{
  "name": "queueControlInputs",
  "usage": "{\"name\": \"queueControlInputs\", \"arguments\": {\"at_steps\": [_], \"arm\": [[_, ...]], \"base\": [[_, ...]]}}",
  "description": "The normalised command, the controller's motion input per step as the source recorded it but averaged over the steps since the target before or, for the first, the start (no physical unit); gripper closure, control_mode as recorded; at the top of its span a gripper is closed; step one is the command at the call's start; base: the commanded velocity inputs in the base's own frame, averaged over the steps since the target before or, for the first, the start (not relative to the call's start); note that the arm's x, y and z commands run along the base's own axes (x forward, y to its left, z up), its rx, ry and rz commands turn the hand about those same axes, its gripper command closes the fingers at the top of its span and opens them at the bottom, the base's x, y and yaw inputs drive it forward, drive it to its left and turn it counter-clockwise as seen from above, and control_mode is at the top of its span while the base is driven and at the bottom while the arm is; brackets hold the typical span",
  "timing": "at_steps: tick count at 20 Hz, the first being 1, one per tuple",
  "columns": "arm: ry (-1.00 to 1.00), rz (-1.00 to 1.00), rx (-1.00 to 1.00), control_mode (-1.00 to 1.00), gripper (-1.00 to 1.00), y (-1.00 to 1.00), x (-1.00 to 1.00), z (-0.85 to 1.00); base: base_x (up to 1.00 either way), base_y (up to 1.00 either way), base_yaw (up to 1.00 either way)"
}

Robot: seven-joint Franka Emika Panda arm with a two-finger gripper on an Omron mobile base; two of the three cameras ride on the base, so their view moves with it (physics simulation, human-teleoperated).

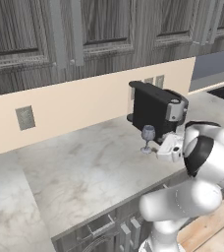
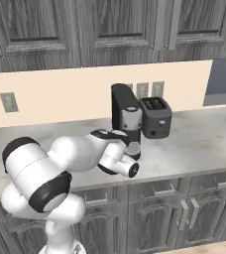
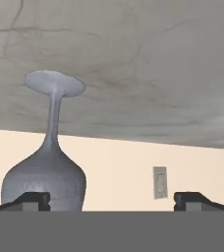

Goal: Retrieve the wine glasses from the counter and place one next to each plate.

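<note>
One wine glass (image 1: 148, 138) stands upright on the marbled counter (image 1: 84, 167), just in front of a black coffee machine. My gripper (image 1: 160, 148) hovers low over the counter, right beside the glass on its right, fingers pointing at it. The hand view is rolled upside down, so the wine glass (image 3: 47, 172) hangs foot-up from the counter (image 3: 133, 59). Its bowl sits far left, overlapping the left fingertip (image 3: 33, 199). The gripper (image 3: 111, 199) is open and holds nothing. The plates are out of view.
A black coffee machine (image 1: 155, 110) (image 2: 125, 116) stands behind the glass, with a dark toaster (image 2: 155, 116) to its right. The peach backsplash carries wall outlets (image 1: 25, 117). Grey upper cabinets hang overhead. A wooden surface (image 1: 217, 226) shows at the lower right.
</note>
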Motion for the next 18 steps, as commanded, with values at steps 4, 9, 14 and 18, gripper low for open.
{"name": "queueControlInputs", "arguments": {"at_steps": [4, 9, 14, 18], "arm": [[0.03, 0.00, 0.00, -1.00, -1.00, 0.00, 0.29, -0.09], [0.06, -0.02, 0.00, -1.00, -1.00, 0.00, 0.23, -0.08], [0.13, -0.06, 0.00, -1.00, -1.00, 0.01, 0.18, -0.09], [0.07, -0.08, 0.00, -1.00, -1.00, 0.04, 0.21, -0.01]], "base": [[0.00, 0.00, 0.00], [0.00, 0.00, 0.00], [0.00, 0.00, 0.00], [0.00, 0.00, 0.00]]}}
